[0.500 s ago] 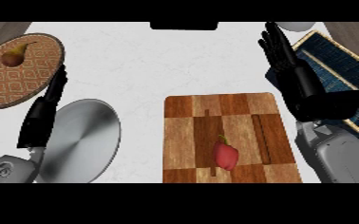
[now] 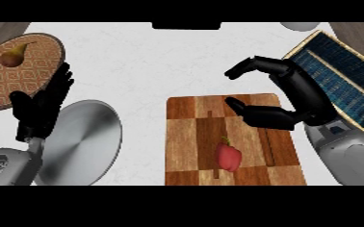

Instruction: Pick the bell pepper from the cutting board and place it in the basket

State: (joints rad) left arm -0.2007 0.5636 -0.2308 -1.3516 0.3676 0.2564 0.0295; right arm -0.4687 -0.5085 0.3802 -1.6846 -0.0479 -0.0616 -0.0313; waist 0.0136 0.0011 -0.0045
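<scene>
Right hand (image 2: 302, 101) hovers wide and empty over the cutting board (image 2: 190, 125), upper right. Bell pepper (image 2: 229, 157) lies lower down the board, untouched.

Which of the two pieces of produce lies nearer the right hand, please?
The red bell pepper on the cutting board, just below the right hand; the pear sits far off on the round tray at upper left.
</scene>
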